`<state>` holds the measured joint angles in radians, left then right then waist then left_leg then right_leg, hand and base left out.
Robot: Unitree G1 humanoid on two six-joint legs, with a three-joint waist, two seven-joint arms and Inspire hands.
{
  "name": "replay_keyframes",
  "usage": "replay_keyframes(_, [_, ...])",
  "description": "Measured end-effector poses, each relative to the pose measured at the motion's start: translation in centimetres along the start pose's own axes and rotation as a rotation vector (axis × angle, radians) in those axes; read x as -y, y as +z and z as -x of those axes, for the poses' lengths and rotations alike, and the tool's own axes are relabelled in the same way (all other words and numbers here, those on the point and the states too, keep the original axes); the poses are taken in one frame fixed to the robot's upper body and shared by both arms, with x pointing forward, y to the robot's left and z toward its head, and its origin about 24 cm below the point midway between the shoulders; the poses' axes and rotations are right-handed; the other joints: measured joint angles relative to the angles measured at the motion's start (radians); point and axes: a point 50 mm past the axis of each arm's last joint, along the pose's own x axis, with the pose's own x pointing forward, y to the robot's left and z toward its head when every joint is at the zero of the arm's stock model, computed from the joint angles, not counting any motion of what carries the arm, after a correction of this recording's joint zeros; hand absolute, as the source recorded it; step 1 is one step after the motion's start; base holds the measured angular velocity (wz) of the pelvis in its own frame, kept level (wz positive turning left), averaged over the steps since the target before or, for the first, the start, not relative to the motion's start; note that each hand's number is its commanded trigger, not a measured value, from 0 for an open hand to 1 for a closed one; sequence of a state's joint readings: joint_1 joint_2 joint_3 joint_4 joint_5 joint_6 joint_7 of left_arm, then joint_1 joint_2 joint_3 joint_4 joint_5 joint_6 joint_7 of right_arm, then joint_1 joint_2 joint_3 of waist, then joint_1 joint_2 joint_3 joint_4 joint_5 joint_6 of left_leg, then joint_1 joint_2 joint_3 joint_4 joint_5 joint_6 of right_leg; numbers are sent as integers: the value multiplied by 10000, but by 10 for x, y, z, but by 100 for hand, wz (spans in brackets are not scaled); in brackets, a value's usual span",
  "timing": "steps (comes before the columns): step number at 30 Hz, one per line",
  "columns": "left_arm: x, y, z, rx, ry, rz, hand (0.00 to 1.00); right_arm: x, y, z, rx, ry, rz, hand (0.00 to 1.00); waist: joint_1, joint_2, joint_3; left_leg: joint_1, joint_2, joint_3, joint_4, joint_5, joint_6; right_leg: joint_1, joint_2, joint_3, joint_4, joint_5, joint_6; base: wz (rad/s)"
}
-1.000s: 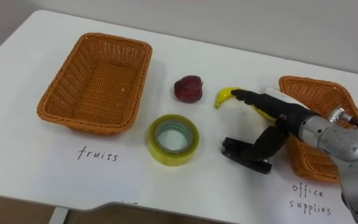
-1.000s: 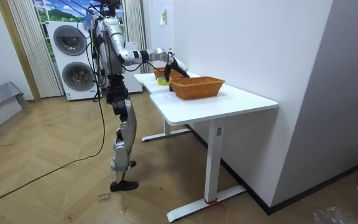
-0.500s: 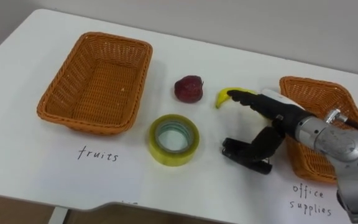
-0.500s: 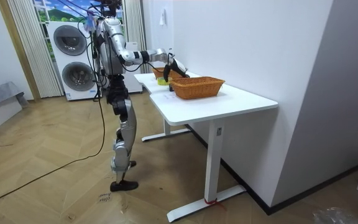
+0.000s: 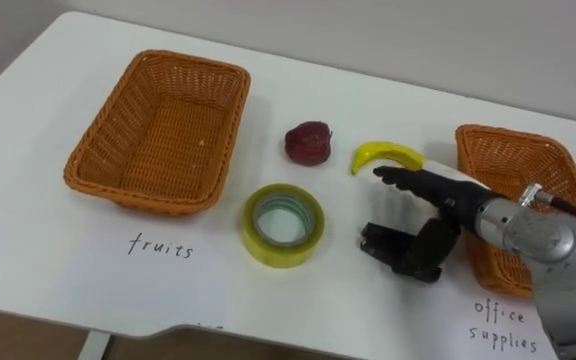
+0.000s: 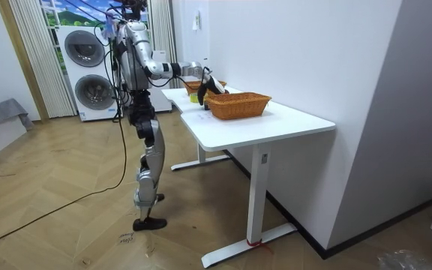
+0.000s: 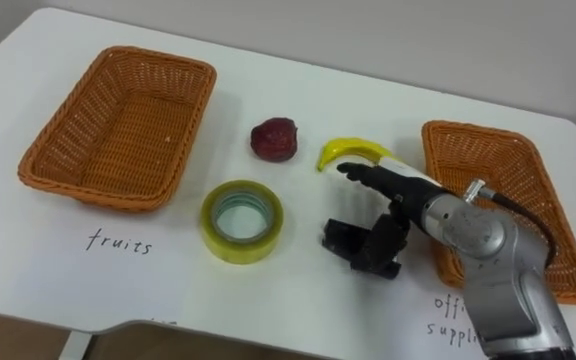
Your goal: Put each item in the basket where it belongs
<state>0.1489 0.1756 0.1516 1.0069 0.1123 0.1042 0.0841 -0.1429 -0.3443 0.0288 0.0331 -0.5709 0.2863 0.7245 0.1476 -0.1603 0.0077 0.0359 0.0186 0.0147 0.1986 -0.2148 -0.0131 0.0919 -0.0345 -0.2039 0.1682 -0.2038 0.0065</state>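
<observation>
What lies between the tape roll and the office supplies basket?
A black office item lies there, with the right hand stretched over it, thumb down beside it. Both eye views show this.

White table point(image 5: 38, 255). Big empty brown basket point(image 5: 163, 130) at left. Second brown basket point(image 5: 513, 165) at right edge. Dark red fruit point(image 5: 308, 141) in middle, yellow banana point(image 5: 386, 154) just beside it. Yellow tape roll point(image 5: 283, 223) lies flat, nearer front. Right hand point(image 5: 460, 206) reaches in from right, fingers point(image 5: 408, 180) straight, just under banana. Thumb hangs down by small black thing point(image 5: 386, 246) on table.
</observation>
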Motion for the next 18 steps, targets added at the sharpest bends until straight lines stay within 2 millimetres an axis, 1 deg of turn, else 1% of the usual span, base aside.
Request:
replay_keyframes(2, [1, 2, 0, 73, -32, -39, 0, -1, -1, -1, -96, 40, 2, 0, -13, 49, 35, -6, 0, 35, 3, 0, 0, -14, -2, 4, 3, 1, -1, -3])
replay_keyframes(8, [2, 4, 0, 153, 38, -175, 0, -5, 2, -3, -65, 135, 240, 0, -22, 76, 52, 2, 1, 76, 12, 2, 1, -22, -6, 28, 14, 4, -4, 0])
replay_keyframes(18, [4, 6, 0, 285, 193, -435, 0, -7, 0, -5, -138, 166, 272, 0, -24, 78, 42, 9, 1, 76, 15, 3, 2, -13, -5, 27, 18, 5, -5, 0])
